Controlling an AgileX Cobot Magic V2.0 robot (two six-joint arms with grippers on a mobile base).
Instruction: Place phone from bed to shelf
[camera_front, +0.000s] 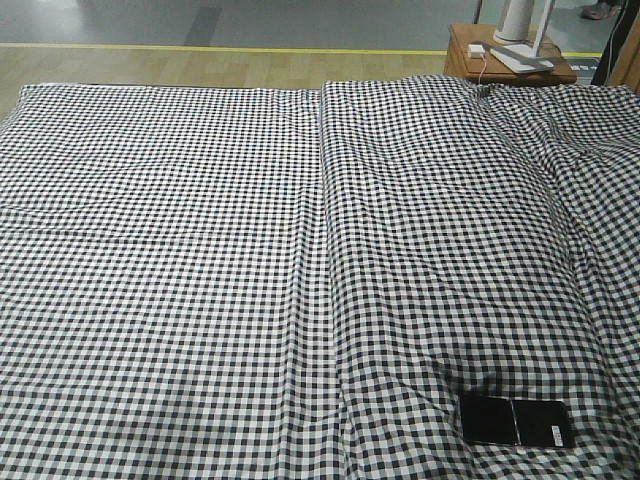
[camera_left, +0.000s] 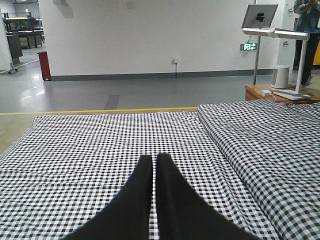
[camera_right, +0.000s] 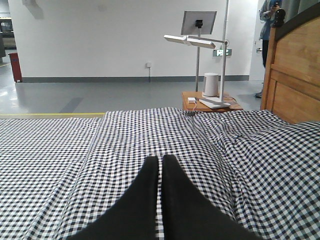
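Nothing is done yet: the phone lies on the bed; left fingers and right fingers are pressed together, empty.

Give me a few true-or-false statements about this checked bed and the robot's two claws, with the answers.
1. The phone lies flat on the bed. True.
2. The phone sits at the bed's far edge, next to the side table. False: it lies near the front right corner, well away from that table.
3. The left gripper is shut and empty. True.
4. The right gripper holds the phone. False: it is shut on nothing, over bare checked cloth.
5. The side table stands beyond the bed's far edge. True.
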